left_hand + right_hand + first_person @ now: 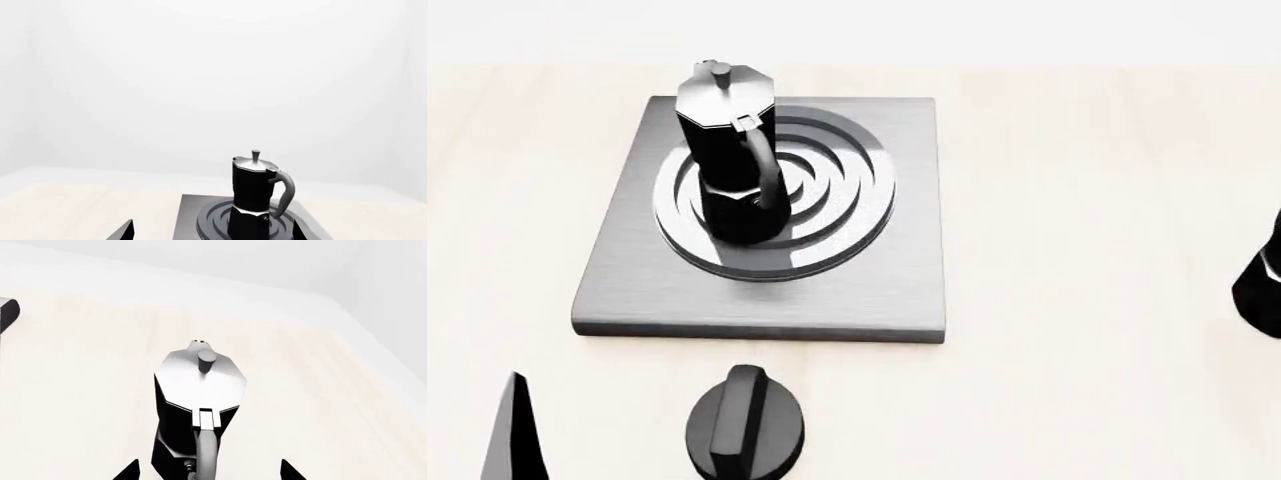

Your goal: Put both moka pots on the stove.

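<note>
One moka pot (pixel 729 160) stands upright on the ring burner of the stove (pixel 627 270), its handle towards me. My left gripper (pixel 211 235) is open and empty, drawn back from that pot (pixel 255 195); the pot shows beyond the gap between the finger tips. One of its fingertips (pixel 515 430) pokes in at the head view's lower left. The second moka pot (pixel 199 405) stands on the pale table to the right, cut off by the head view's edge (pixel 1262 280). My right gripper (pixel 207 472) is open, a finger on either side of this pot's handle, not touching it.
A short black round knob (pixel 745 425) sits on the table just in front of the stove. A grey, dark-edged corner (pixel 7 312), likely the stove, shows at the edge of the right wrist view. White walls bound the pale wooden table at the back.
</note>
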